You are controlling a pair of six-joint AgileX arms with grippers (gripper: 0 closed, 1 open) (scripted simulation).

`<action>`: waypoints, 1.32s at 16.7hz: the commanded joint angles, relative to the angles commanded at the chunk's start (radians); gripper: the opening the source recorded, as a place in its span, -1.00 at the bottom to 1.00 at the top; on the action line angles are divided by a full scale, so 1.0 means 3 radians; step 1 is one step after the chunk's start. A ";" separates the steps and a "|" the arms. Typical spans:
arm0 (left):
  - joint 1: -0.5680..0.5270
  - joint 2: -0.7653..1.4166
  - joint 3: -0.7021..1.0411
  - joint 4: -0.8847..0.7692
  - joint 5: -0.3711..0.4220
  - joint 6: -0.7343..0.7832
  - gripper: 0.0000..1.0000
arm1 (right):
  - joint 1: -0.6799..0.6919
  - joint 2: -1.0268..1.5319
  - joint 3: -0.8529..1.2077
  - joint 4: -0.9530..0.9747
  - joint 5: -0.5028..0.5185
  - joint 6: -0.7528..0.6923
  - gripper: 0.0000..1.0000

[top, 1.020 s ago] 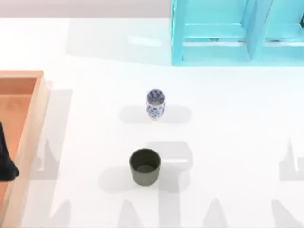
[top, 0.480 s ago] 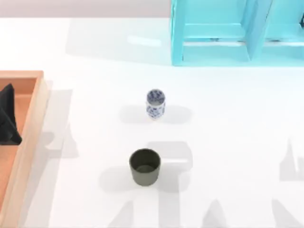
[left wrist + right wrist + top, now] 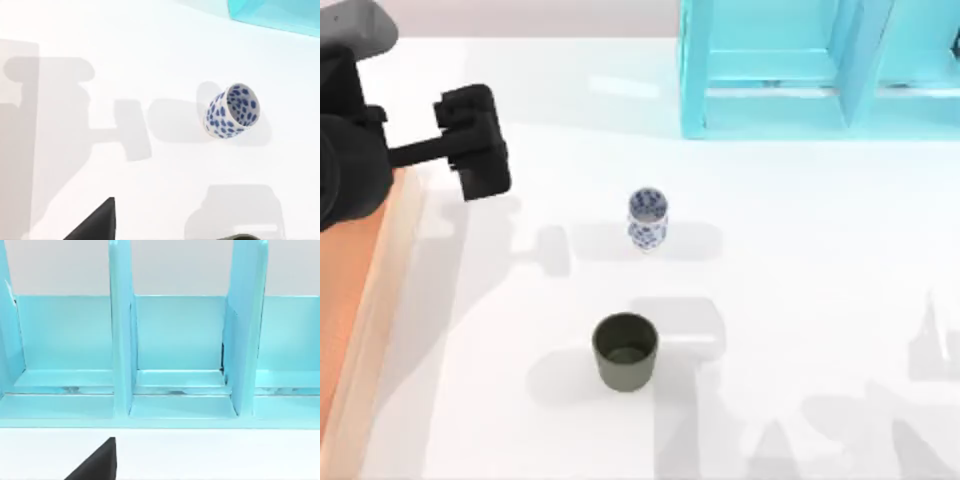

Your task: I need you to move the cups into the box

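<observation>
A big turquoise shelf unit (image 3: 820, 65) with open compartments stands at the far right side of the white table (image 3: 820, 280).

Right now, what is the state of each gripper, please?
Left gripper: above the table beside the box, holding nothing; open or shut cannot be told.
Right gripper: in front of the turquoise shelf unit, holding nothing; open or shut cannot be told.

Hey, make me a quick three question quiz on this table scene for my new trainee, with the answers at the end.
1. True or false: the small white cup with blue floral pattern sits inside the shallow wooden box.
2. Which cup stands nearer the turquoise shelf unit: A) the wide dark olive-grey cup, B) the floral cup?
3. Fill in: the left claw hovers over the table's ____ side.

Key: 1 false, it stands on the white table. 2 B. 3 left.
</observation>
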 joint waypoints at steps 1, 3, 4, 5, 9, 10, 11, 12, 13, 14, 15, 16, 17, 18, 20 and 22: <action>-0.0123 0.0317 0.0246 -0.0209 -0.0001 -0.0110 1.00 | 0.0000 0.0000 0.0000 0.0000 0.0000 0.0000 1.00; -0.0365 0.0941 0.0726 -0.0617 -0.0004 -0.0319 1.00 | 0.0000 0.0000 0.0000 0.0000 0.0000 0.0000 1.00; -0.0482 0.1241 0.0957 -0.0813 -0.0005 -0.0415 1.00 | 0.0000 0.0000 0.0000 0.0000 0.0000 0.0000 1.00; -0.0596 0.1529 0.1180 -0.1001 -0.0006 -0.0506 1.00 | 0.0000 0.0000 0.0000 0.0000 0.0000 0.0000 1.00; -0.0991 0.2513 0.1954 -0.1641 -0.0011 -0.0804 1.00 | 0.0000 0.0000 0.0000 0.0000 0.0000 0.0000 1.00; -0.1068 0.2700 0.2104 -0.1763 -0.0012 -0.0858 1.00 | 0.0000 0.0000 0.0000 0.0000 0.0000 0.0000 1.00; -0.1134 0.2859 0.2232 -0.1868 -0.0013 -0.0903 1.00 | 0.0000 0.0000 0.0000 0.0000 0.0000 0.0000 1.00; -0.1188 0.2989 0.2337 -0.1953 -0.0014 -0.0940 1.00 | 0.0000 0.0000 0.0000 0.0000 0.0000 0.0000 1.00; -0.1230 0.3087 0.2418 -0.2018 -0.0014 -0.0967 1.00 | 0.0000 0.0000 0.0000 0.0000 0.0000 0.0000 1.00; -0.1258 0.3152 0.2472 -0.2060 -0.0015 -0.0985 1.00 | 0.0000 0.0000 0.0000 0.0000 0.0000 0.0000 1.00; -0.1271 0.3183 0.2498 -0.2081 -0.0015 -0.0993 1.00 | 0.0000 0.0000 0.0000 0.0000 0.0000 0.0000 1.00; -0.1271 0.3183 0.2498 -0.2081 -0.0015 -0.0993 1.00 | 0.0000 0.0000 0.0000 0.0000 0.0000 0.0000 1.00; -0.1271 0.3183 0.2498 -0.2081 -0.0015 -0.0993 1.00 | 0.0000 0.0000 0.0000 0.0000 0.0000 0.0000 1.00; -0.1271 0.3183 0.2498 -0.2081 -0.0015 -0.0993 1.00 | 0.0000 0.0000 0.0000 0.0000 0.0000 0.0000 1.00; -0.1256 0.3177 0.2489 -0.2073 -0.0014 -0.0990 1.00 | 0.0000 0.0000 0.0000 0.0000 0.0000 0.0000 1.00; -0.1258 0.3186 0.2435 -0.2019 -0.0015 -0.0984 1.00 | 0.0000 0.0000 0.0000 0.0000 0.0000 0.0000 1.00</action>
